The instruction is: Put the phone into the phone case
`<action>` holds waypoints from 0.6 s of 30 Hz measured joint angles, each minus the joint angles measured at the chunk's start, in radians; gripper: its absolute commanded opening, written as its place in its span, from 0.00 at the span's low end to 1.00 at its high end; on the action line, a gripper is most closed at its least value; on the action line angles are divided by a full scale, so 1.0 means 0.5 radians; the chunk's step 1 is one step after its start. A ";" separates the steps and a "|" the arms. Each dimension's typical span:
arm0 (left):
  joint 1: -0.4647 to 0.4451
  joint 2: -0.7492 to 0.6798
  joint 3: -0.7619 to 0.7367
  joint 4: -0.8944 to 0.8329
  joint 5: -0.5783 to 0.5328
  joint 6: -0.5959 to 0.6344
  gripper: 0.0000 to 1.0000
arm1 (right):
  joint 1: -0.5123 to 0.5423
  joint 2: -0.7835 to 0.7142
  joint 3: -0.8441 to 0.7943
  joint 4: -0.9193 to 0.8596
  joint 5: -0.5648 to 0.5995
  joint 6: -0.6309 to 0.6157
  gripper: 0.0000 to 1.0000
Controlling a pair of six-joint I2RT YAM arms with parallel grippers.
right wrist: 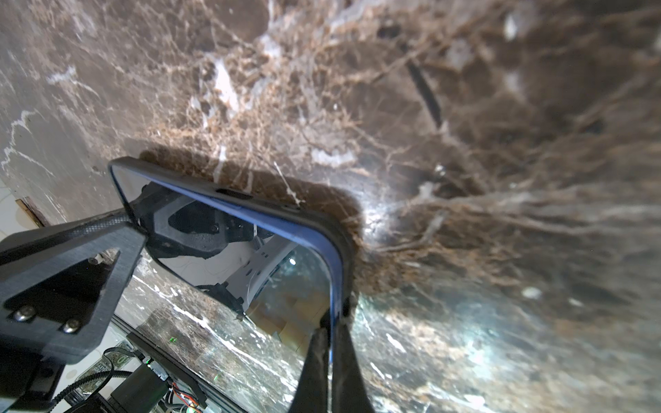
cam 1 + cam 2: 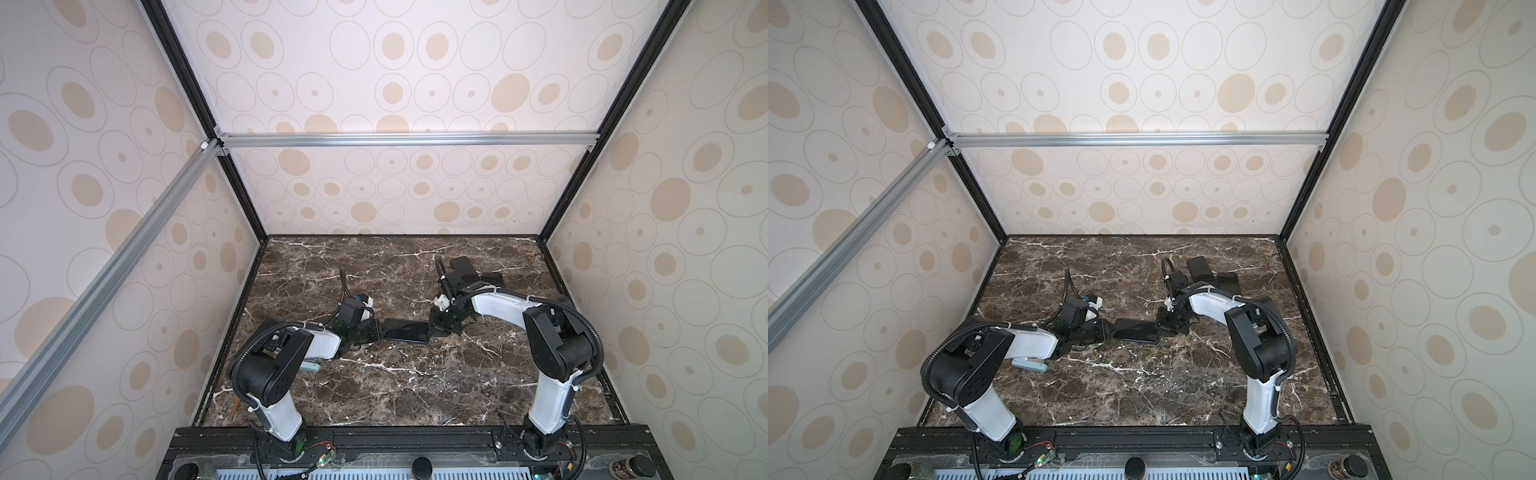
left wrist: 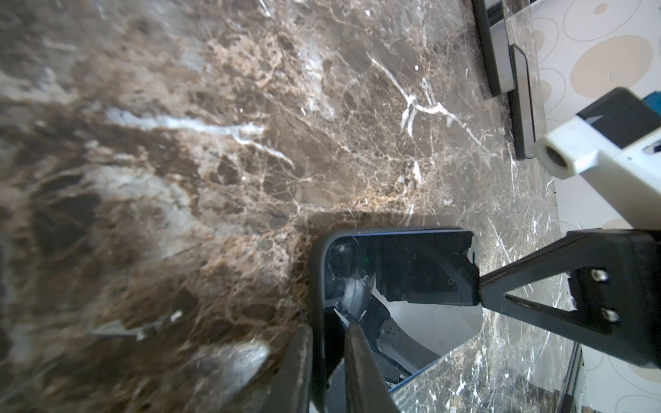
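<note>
Your left gripper [image 3: 329,332] and right gripper [image 1: 332,330] each pinch an end of the phone [image 2: 406,330] — phone case [image 1: 229,187] hugging its rim.

No legible text, label, brand or number — any view.

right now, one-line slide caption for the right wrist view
Right end effector and left end effector pinch opposite ends of the cased phone over the marble table.
</note>
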State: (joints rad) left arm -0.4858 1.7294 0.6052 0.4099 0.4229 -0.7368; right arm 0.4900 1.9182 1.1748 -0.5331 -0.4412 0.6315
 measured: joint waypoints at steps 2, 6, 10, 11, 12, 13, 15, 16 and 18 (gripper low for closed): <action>-0.005 -0.002 -0.007 0.005 -0.013 -0.001 0.19 | 0.000 0.017 0.019 -0.024 -0.002 -0.005 0.00; -0.018 -0.009 -0.036 0.031 -0.045 -0.016 0.19 | 0.000 0.044 0.051 -0.060 -0.008 -0.025 0.00; -0.034 -0.016 -0.058 0.060 -0.082 -0.038 0.19 | -0.001 0.066 0.069 -0.081 -0.011 -0.056 0.00; -0.039 -0.019 -0.063 0.066 -0.095 -0.045 0.18 | -0.002 0.077 0.080 -0.094 -0.017 -0.064 0.00; -0.044 -0.021 -0.068 0.071 -0.105 -0.051 0.17 | -0.004 0.082 0.084 -0.099 -0.024 -0.070 0.00; -0.047 -0.023 -0.074 0.078 -0.117 -0.056 0.18 | -0.005 0.085 0.084 -0.099 -0.027 -0.076 0.00; -0.055 -0.026 -0.082 0.092 -0.136 -0.063 0.17 | -0.007 0.089 0.084 -0.099 -0.034 -0.085 0.00; -0.057 -0.027 -0.087 0.099 -0.143 -0.066 0.17 | -0.007 0.093 0.084 -0.098 -0.037 -0.089 0.00; -0.063 -0.029 -0.094 0.108 -0.156 -0.069 0.18 | -0.008 0.105 0.088 -0.097 -0.049 -0.094 0.00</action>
State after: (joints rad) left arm -0.5171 1.7149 0.5583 0.4641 0.3447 -0.7712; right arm 0.4862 1.9709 1.2186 -0.5816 -0.4656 0.5846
